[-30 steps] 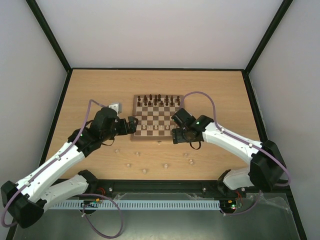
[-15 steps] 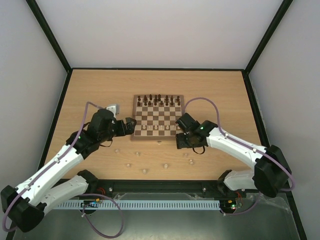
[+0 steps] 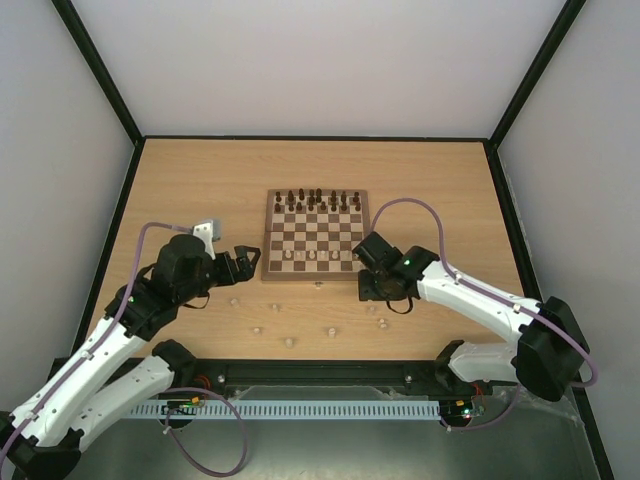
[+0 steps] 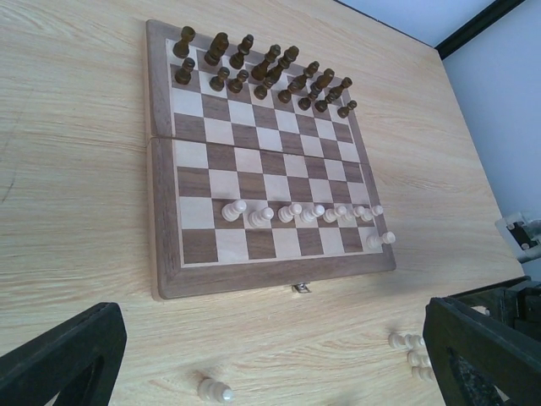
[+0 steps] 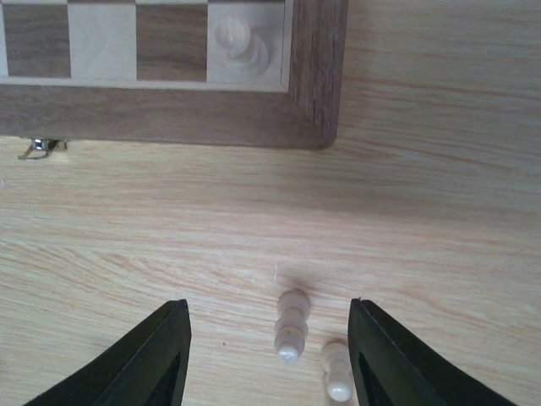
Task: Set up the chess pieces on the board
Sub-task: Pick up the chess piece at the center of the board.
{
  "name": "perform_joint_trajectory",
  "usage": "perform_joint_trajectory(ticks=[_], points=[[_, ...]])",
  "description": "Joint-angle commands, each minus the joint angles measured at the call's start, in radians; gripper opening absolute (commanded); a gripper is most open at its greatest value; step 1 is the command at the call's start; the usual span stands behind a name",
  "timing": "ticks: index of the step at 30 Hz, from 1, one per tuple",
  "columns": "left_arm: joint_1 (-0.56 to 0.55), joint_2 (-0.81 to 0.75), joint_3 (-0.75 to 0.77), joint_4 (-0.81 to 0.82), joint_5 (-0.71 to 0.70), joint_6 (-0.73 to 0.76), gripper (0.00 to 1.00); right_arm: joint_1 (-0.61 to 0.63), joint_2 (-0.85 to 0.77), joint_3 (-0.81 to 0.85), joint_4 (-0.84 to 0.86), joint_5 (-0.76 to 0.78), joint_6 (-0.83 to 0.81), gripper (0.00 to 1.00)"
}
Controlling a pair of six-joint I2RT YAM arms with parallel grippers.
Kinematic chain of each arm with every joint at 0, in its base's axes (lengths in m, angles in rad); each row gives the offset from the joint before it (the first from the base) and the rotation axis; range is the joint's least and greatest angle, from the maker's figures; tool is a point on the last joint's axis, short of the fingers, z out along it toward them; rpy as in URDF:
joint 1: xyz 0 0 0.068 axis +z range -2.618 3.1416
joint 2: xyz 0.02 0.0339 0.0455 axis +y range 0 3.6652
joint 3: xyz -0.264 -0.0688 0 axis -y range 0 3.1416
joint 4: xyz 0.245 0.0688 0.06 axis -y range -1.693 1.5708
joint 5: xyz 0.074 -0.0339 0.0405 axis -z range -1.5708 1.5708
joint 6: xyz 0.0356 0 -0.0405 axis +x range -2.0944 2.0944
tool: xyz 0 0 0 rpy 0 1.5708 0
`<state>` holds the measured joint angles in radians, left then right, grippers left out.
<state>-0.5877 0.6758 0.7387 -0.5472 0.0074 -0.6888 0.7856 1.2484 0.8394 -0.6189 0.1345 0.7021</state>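
Note:
The board (image 3: 315, 278) lies mid-table, with a row of pale chess pieces (image 3: 315, 256) on its near side. More pale pieces lie loose on the table in front (image 3: 290, 342). My right gripper (image 3: 372, 292) hangs over the table just off the board's near right corner. It is open (image 5: 269, 306), with a pale piece (image 5: 292, 326) standing untouched between its fingers and another (image 5: 336, 370) beside the right finger. One pale piece (image 5: 237, 42) stands on the corner square. My left gripper (image 3: 243, 262) is wide open left of the board (image 4: 161, 211) and holds nothing (image 4: 272, 309).
Dark brown pieces (image 3: 317, 198) fill the board's far rows (image 4: 262, 72). A small metal latch (image 4: 300, 288) sticks out of the board's front edge. Loose pale pieces lie near my left fingers: one (image 4: 213, 390) at the bottom, a cluster (image 4: 406, 342) at the right.
My right gripper drew back from the board's near right corner to the table in front, its jaws narrowing. My left arm pulled back leftward, away from the board's left edge.

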Motion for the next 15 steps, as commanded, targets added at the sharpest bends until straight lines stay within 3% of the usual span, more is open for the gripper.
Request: perform_joint_trajectory(ticks=[1, 15], points=[[0.007, -0.022, -0.011, -0.038, 0.015, -0.006, 0.99, 0.044, 0.009, -0.021, -0.073, 0.05, 0.062, 0.5], [0.006, -0.024, -0.014, -0.031, 0.031, 0.003, 0.99, 0.102, 0.037, -0.089, -0.061, 0.045, 0.117, 0.27]])
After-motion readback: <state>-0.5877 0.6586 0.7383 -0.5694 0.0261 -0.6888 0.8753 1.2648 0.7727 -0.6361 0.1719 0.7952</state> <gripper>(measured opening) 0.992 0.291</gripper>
